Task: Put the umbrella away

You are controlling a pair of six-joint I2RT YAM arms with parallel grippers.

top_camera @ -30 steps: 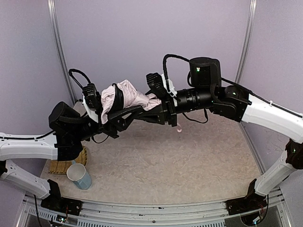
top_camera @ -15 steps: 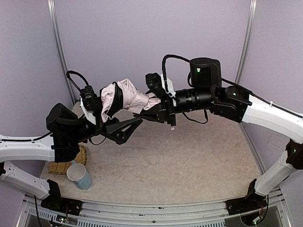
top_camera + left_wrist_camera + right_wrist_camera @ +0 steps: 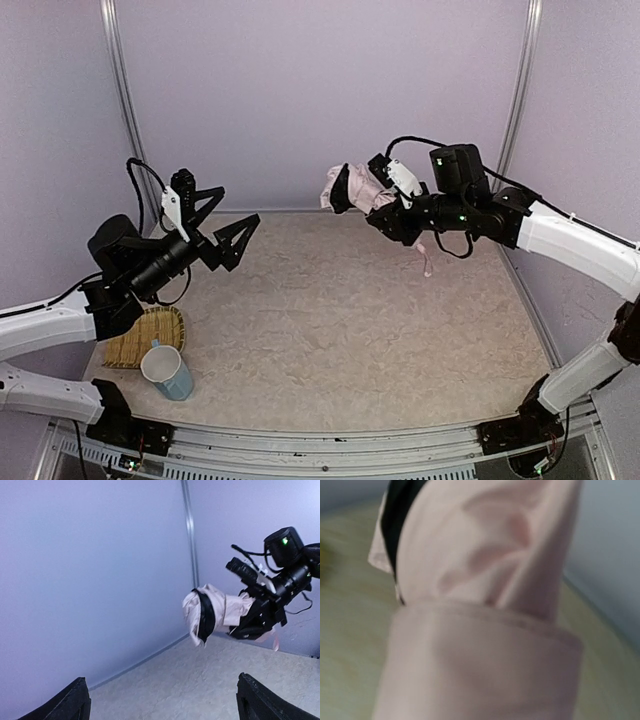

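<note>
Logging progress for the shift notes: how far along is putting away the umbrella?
Done: the umbrella is collapsed into a short pink bundle. In hand: the right tool holds it in the air, strap dangling; the left tool is open and apart from it. Left: the fabric looks loose, and it is not yet set down anywhere.

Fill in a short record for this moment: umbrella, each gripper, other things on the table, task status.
umbrella: bundled, pink with a black band, held in the air above the table's far right part
strap: hangs loose below the right gripper
right gripper: jaws shut on umbrella
left gripper: jaws wide open, empty, well apart from umbrella
cup: upright, near left, beside woven tray
status: umbrella not yet set down
</note>
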